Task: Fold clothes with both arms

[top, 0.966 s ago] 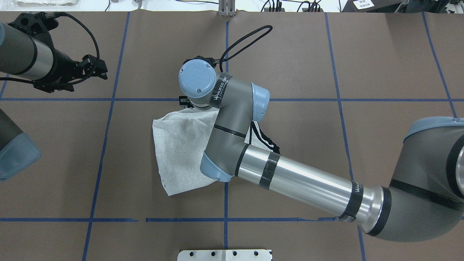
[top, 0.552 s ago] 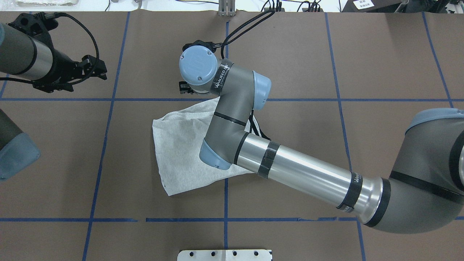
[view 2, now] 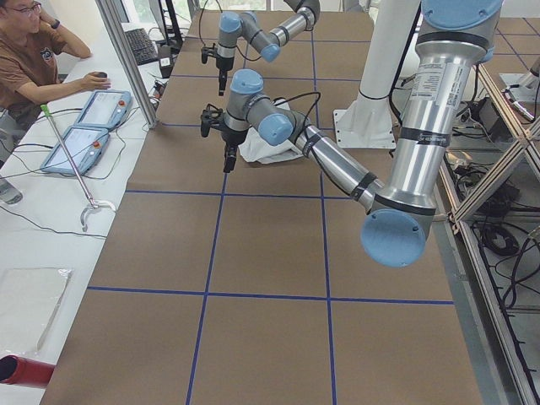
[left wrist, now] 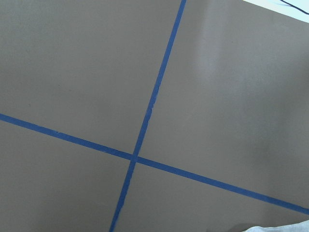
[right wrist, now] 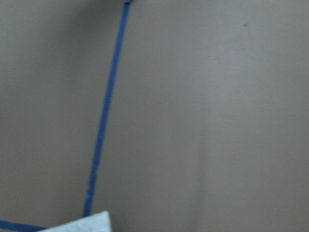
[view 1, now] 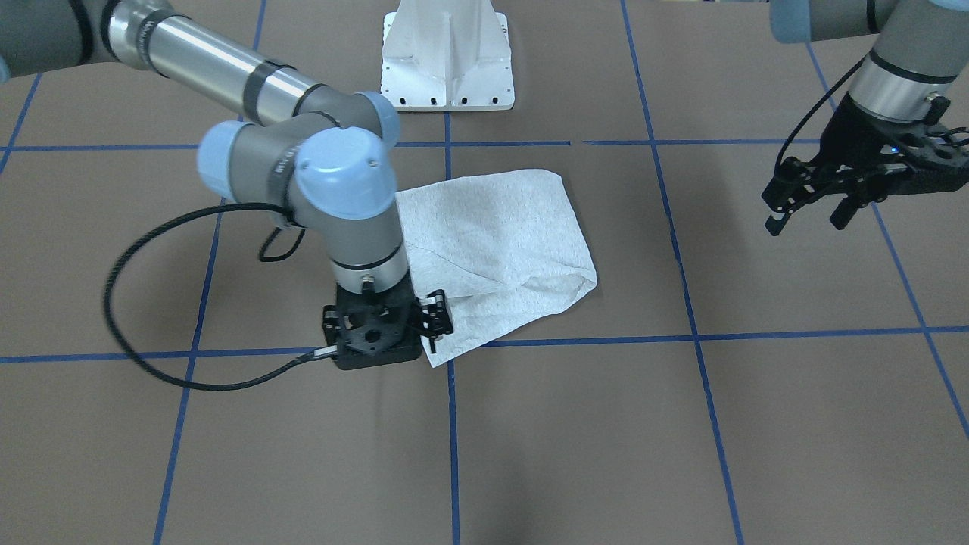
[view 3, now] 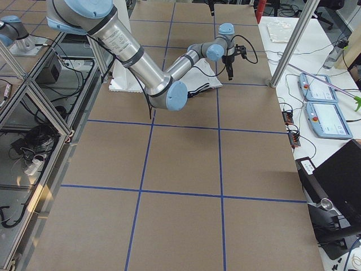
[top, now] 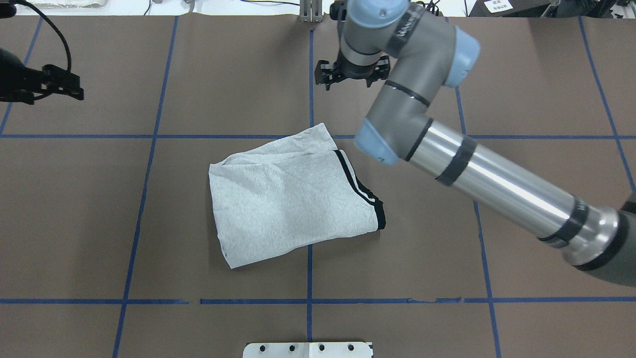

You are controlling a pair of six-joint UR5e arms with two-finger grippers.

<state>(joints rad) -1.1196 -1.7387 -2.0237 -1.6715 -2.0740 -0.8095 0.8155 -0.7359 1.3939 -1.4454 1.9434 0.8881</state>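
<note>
The clothes, one light grey T-shirt [top: 283,199] folded into a rough square, lie flat at the table's middle, also seen in the front view [view 1: 500,227]. Black stripes [top: 358,191] run along its right edge; the printed front is hidden. My right gripper [top: 353,74] hangs open just beyond the shirt's far corner, holding nothing. In the front view the right gripper [view 1: 381,339] stands beside that corner with fingers spread. My left gripper [top: 72,88] is open far to the left, well off the shirt, and shows at the right as the left gripper [view 1: 808,216] in the front view.
Brown table cover with a blue tape grid [top: 309,74]. The white pedestal base [view 1: 447,60] stands at the robot's side. Along the far side are aluminium posts [view 2: 126,59] and a side table with tablets [view 2: 84,135], where a person [view 2: 29,59] sits.
My right arm has swung up and away toward the table's far side, uncovering the shirt, which now lies free. The left gripper has drawn back further left.
</note>
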